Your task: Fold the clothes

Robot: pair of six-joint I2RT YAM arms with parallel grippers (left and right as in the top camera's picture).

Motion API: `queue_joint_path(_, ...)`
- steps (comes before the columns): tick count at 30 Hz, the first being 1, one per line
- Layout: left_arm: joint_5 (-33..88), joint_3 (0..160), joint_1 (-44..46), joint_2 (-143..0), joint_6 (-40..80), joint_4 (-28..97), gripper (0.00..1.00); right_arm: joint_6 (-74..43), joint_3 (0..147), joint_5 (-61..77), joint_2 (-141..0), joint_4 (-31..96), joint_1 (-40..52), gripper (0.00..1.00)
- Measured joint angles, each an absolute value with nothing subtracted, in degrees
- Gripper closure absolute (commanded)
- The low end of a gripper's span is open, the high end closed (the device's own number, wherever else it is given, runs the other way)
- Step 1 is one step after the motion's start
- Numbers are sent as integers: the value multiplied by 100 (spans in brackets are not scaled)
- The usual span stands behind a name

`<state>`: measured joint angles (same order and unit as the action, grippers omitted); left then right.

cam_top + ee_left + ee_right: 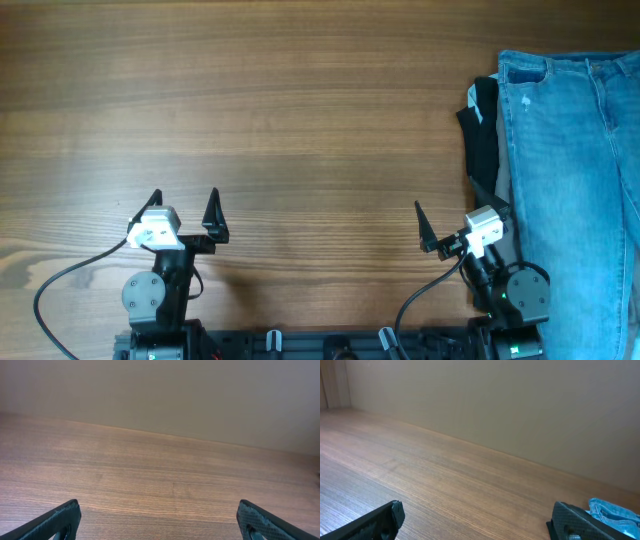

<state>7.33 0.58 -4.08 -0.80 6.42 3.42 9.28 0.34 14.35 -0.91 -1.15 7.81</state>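
Observation:
The light-blue jeans lie flat along the table's right edge, waistband at the far end, and run off the frame at right and bottom. A scrap of them shows at the right in the right wrist view. My left gripper is open and empty near the front left, far from the jeans. My right gripper is open and empty near the front, just left of the jeans. Both wrist views show only bare wood between the fingers, the left pair and the right pair.
A black garment and a strip of grey cloth stick out from under the jeans' left edge. The wooden table spreads to the left. A pale wall stands beyond its far edge.

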Motion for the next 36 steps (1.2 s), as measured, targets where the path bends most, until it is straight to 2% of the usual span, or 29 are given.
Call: queue_joint_path(36,733,58,-408,-80,644,342,0,928,34,1466,-91,-187,781,0)
